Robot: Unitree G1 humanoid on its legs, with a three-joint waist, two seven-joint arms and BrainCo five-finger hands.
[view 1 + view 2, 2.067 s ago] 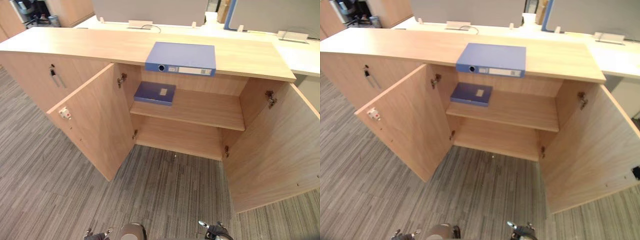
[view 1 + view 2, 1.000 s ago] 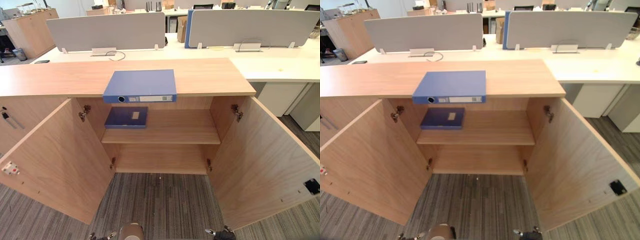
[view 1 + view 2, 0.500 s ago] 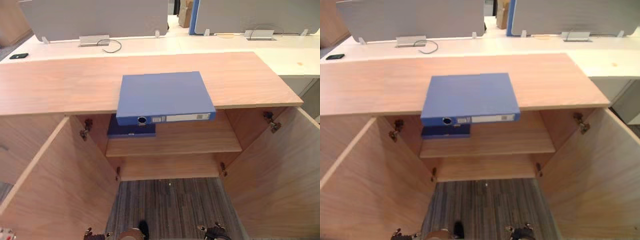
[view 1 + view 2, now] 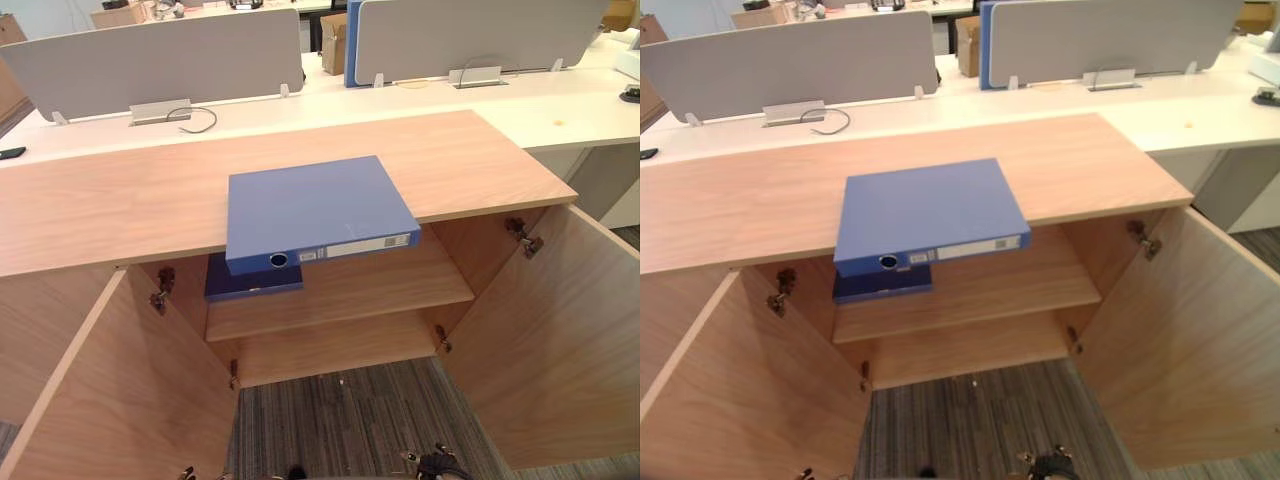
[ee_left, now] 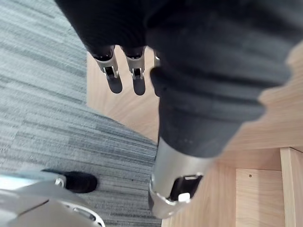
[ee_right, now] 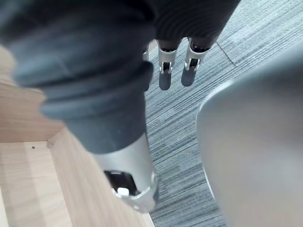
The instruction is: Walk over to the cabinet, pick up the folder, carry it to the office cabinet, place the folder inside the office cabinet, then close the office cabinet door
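Viewpoint has shifted since half a second ago; the blue folder [image 4: 318, 210] has kept its place and both hands are empty.
The blue folder lies flat on the cabinet top [image 4: 100, 210], its spine overhanging the front edge above the open compartment. A darker folder [image 4: 250, 283] lies at the left end of the upper shelf [image 4: 390, 290], just below. The left door [image 4: 110, 400] and right door [image 4: 560, 340] stand wide open. The left hand [image 5: 110, 73] and right hand [image 6: 165, 71] hang above the carpet [image 4: 340, 420] beside the doors, fingers straight and slack.
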